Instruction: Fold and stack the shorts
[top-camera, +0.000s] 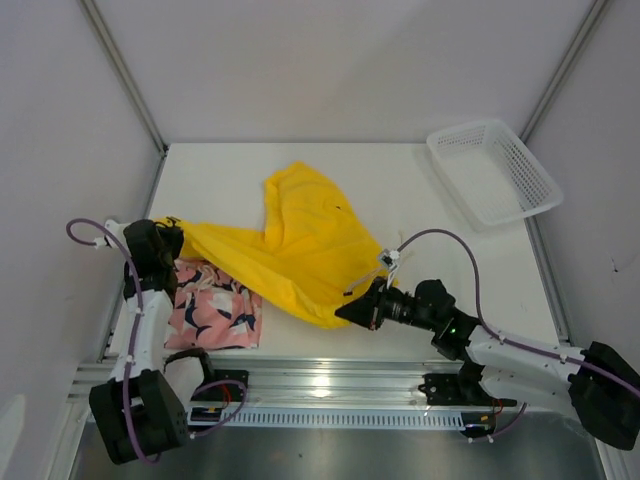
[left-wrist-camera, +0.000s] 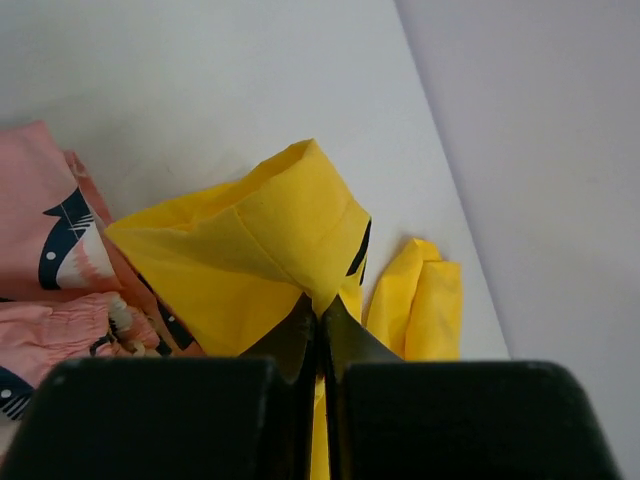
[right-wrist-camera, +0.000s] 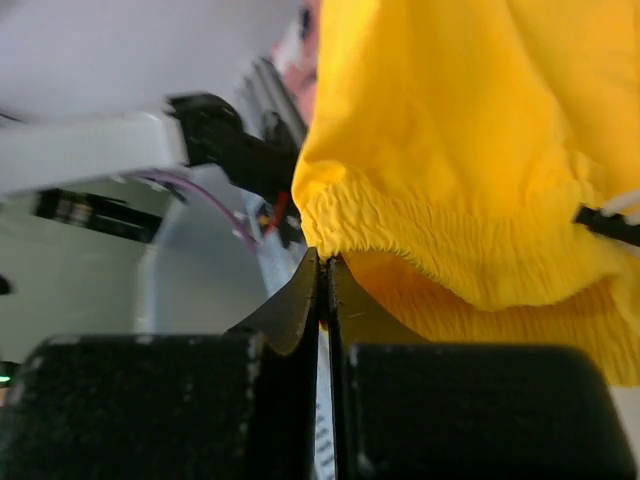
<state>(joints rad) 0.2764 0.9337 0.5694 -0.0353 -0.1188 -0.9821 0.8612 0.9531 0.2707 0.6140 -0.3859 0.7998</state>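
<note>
Left gripper (top-camera: 172, 233), right gripper (top-camera: 346, 312): both closed.

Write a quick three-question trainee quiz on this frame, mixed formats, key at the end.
1. True or false: the left gripper and the right gripper are each shut on the bright yellow fabric shorts.
2. Where are the pink sea-animal-print fabric shorts? A: hanging from the right gripper. B: lying on the white table, at its near left. C: spread on top of the yellow pair.
3. Fill in: the white plastic mesh basket stands at the table's far ___ corner.

Key: 1 true; 2 B; 3 right.
</note>
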